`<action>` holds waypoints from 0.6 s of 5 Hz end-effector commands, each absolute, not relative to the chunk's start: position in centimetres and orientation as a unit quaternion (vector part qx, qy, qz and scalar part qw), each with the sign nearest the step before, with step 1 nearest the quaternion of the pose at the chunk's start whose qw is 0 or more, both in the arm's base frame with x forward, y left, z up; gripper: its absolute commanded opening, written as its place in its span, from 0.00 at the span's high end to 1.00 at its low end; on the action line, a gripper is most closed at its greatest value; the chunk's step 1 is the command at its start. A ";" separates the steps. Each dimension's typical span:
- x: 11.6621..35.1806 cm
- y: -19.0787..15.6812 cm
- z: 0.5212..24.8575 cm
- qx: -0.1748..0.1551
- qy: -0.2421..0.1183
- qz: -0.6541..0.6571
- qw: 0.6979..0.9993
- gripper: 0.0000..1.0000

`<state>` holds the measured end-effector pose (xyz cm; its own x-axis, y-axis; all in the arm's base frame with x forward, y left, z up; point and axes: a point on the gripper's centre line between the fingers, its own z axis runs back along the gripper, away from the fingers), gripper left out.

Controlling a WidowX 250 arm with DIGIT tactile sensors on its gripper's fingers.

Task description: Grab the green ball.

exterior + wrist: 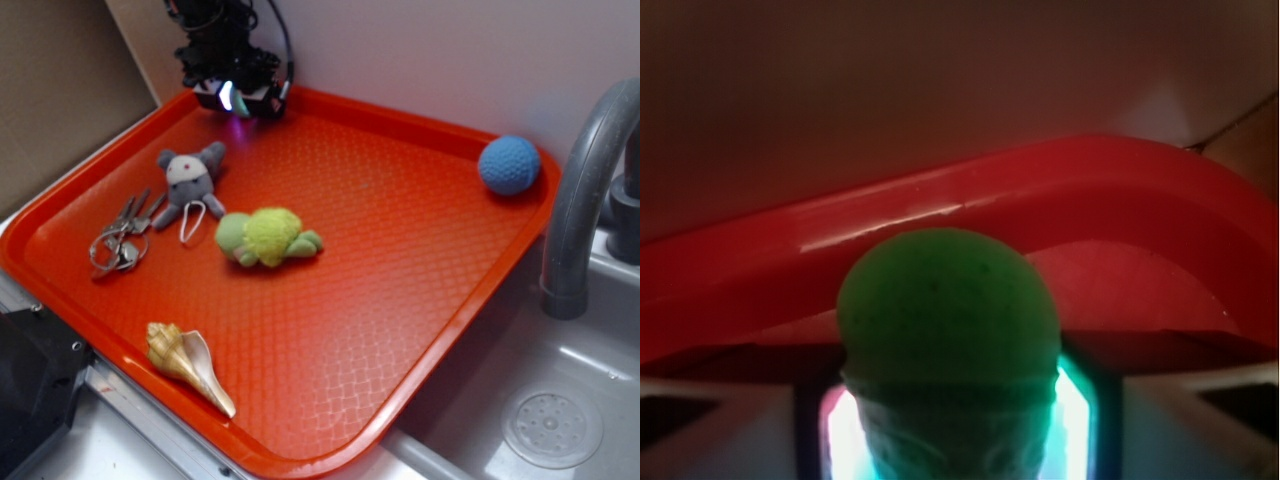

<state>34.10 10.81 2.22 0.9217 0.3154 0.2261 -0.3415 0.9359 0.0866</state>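
At the tray's [420,330] far corner, the gripper [237,98] is low, pinching the green ball [945,330] between its fingers, as the wrist view shows. The grab looks essentially done; only lifting it clear seems left. The blue ball [508,165] sits well apart.

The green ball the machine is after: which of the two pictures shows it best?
The wrist view. The green ball fills the middle of that picture, sitting in the claw with the tray rim behind. In the exterior view only a pale green sliver peeks out of the claw at the tray's far edge.
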 end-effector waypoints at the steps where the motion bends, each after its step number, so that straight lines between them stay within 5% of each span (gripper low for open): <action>1: 32.9 10.8 3.8 0.071 -0.112 0.167 0.977 1.00; 3: 26.1 9.3 12.8 0.096 -0.115 0.182 0.972 1.00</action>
